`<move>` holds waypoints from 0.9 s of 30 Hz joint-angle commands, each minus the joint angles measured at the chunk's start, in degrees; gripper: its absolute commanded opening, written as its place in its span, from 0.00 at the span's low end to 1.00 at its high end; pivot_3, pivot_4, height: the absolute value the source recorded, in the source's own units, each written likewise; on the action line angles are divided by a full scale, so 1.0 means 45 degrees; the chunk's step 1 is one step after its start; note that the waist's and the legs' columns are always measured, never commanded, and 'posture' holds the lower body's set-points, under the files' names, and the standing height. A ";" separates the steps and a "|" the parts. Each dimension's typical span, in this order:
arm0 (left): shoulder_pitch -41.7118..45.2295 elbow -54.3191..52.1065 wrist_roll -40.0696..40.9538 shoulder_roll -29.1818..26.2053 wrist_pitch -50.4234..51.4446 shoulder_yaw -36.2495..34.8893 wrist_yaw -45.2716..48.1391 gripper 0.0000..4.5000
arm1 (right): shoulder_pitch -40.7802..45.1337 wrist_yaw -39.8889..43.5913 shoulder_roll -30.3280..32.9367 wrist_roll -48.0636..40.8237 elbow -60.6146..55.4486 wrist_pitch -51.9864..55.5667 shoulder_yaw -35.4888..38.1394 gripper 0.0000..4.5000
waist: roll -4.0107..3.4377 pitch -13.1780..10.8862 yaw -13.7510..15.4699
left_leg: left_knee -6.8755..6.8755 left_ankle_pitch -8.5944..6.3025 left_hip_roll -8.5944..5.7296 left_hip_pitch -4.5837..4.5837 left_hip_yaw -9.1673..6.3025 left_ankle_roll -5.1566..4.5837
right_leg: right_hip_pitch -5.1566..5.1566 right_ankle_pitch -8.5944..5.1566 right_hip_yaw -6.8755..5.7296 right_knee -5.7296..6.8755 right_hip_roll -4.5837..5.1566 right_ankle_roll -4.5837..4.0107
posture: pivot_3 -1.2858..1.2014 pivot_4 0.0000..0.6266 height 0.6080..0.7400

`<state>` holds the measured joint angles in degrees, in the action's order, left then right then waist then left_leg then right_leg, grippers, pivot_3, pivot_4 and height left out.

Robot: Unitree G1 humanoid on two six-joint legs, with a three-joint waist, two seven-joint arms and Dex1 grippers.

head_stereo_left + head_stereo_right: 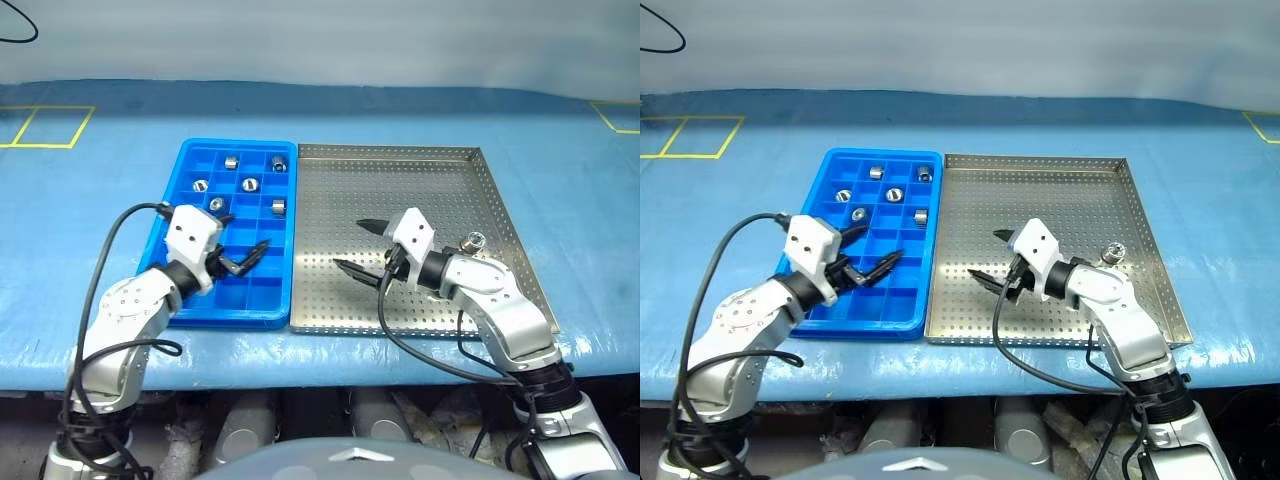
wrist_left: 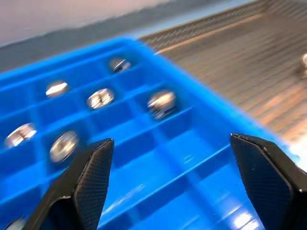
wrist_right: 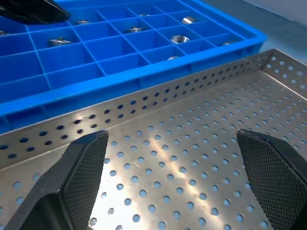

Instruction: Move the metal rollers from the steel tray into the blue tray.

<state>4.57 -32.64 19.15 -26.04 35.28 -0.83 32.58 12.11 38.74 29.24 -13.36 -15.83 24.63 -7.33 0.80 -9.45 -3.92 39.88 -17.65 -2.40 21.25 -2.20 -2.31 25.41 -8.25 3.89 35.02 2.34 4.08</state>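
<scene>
Both my pincers are spread and empty: left pincer point(image 1: 243, 257) over the bright blue gridded plastic tray point(image 1: 189, 300), right pincer point(image 1: 357, 247) over the silvery perforated steel tray point(image 1: 330, 180). At least seven shiny metal rollers point(image 1: 250, 184) sit in blue cells. One of the last two rollers lies behind my right wrist, so I judge fetching it comes next.

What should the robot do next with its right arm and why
Probably swing the right gripper back toward one of the two metal rollers left in the steel tray, near its right rim. The jaws stand open and empty, and the roller lies behind them beside the forearm; all but one of the other rollers already sit in the blue tray.
</scene>
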 commanded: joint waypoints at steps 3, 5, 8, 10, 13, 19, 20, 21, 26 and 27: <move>0.0991 0.0549 -0.0009 -0.0322 -0.1330 0.1292 0.1382 0.93 | 0.0864 -0.2806 -0.0852 0.0700 0.0829 0.1521 0.1341 1.00 | -0.0006 0.0003 -0.0133 | 0.0000 0.0000 0.0001 0.0000 0.0018 -0.0030 | 0.0003 0.0016 0.0015 0.0002 -0.0056 -0.0022 | 0.45 0.24 1.00; 0.1198 0.0724 0.0033 -0.0427 -0.1542 0.1532 0.1756 0.93 | 0.1034 -0.3223 -0.1072 0.0813 0.1045 0.1827 0.1397 1.00 | -0.0006 0.0003 -0.0235 | 0.0000 0.0000 0.0007 -0.0003 0.0020 -0.0039 | 0.0002 0.0017 0.0016 0.0003 -0.0068 -0.0024 | 0.44 0.24 1.00; 0.1472 0.1006 -0.0302 -0.0700 -0.1760 0.1897 0.2092 0.93 | 0.1330 -0.3776 -0.1507 0.0896 0.1546 0.2226 0.1493 1.00 | -0.0007 0.0003 -0.0387 | 0.0000 0.0001 0.0011 -0.0002 0.0023 -0.0044 | 0.0003 0.0017 0.0020 0.0004 -0.0078 -0.0024 | 0.44 0.24 1.00; 0.1543 0.1123 -0.0446 -0.0823 -0.1863 0.2024 0.2153 0.93 | 0.1387 -0.3831 -0.1607 0.0946 0.1755 0.2332 0.1429 1.00 | -0.0008 0.0004 -0.0470 | 0.0000 0.0003 0.0010 -0.0003 0.0027 -0.0051 | 0.0002 0.0018 0.0026 0.0004 -0.0078 -0.0021 | 0.45 0.24 1.00; 0.1499 0.1149 -0.0465 -0.0897 -0.1950 0.2099 0.2186 0.93 | 0.1356 -0.3864 -0.1750 0.0911 0.1919 0.2465 0.1348 1.00 | -0.0008 0.0004 -0.0543 | 0.0000 -0.0001 0.0009 0.0000 0.0027 -0.0061 | 0.0004 0.0019 0.0026 0.0000 -0.0074 -0.0020 | 0.45 0.24 1.00; 0.1158 0.0891 -0.0515 -0.0947 -0.1922 0.2282 0.2336 0.93 | 0.1368 -0.4292 -0.1998 0.1141 0.2609 0.2430 0.1384 1.00 | -0.0009 0.0004 -0.0627 | 0.0000 -0.0002 0.0009 0.0000 0.0023 -0.0064 | 0.0004 0.0020 0.0027 -0.0002 -0.0071 -0.0018 | 0.45 0.24 1.00; 0.1110 0.0873 -0.0541 -0.0957 -0.1937 0.2308 0.2333 0.93 | 0.1372 -0.4310 -0.2041 0.1149 0.2733 0.2434 0.1391 1.00 | -0.0008 0.0004 -0.0634 | 0.0000 -0.0002 0.0009 0.0000 0.0023 -0.0063 | 0.0004 0.0020 0.0027 -0.0001 -0.0070 -0.0017 | 0.45 0.24 1.00; 0.1074 0.0866 -0.0564 -0.0968 -0.1953 0.2327 0.2325 0.93 | 0.1377 -0.4326 -0.2072 0.1167 0.2849 0.2431 0.1387 1.00 | -0.0009 0.0004 -0.0645 | 0.0000 -0.0002 0.0009 -0.0001 0.0023 -0.0063 | 0.0003 0.0020 0.0026 -0.0002 -0.0072 -0.0018 | 0.45 0.24 1.00; 0.0993 0.0829 -0.0616 -0.0961 -0.1962 0.2313 0.2282 0.93 | 0.1395 -0.4358 -0.2186 0.1269 0.3283 0.2485 0.1345 1.00 | -0.0010 0.0004 -0.0663 | 0.0000 -0.0002 0.0010 -0.0001 0.0022 -0.0063 | 0.0004 0.0020 0.0026 0.0000 -0.0073 -0.0017 | 0.45 0.24 1.00; 0.0972 0.0820 -0.0624 -0.0958 -0.1965 0.2306 0.2266 0.94 | 0.1401 -0.4356 -0.2209 0.1287 0.3344 0.2481 0.1339 0.96 | -0.0010 0.0004 -0.0663 | 0.0000 -0.0002 0.0009 -0.0001 0.0022 -0.0063 | 0.0003 0.0020 0.0026 -0.0001 -0.0072 -0.0017 | 0.45 0.24 1.00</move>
<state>8.93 -26.87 16.37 -29.93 27.73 9.75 42.82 17.58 19.49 19.60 -7.55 -0.34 35.72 -1.78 0.75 -9.43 -6.91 39.88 -17.66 -2.36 21.24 -2.10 -2.59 25.42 -8.16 4.01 35.02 2.01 4.00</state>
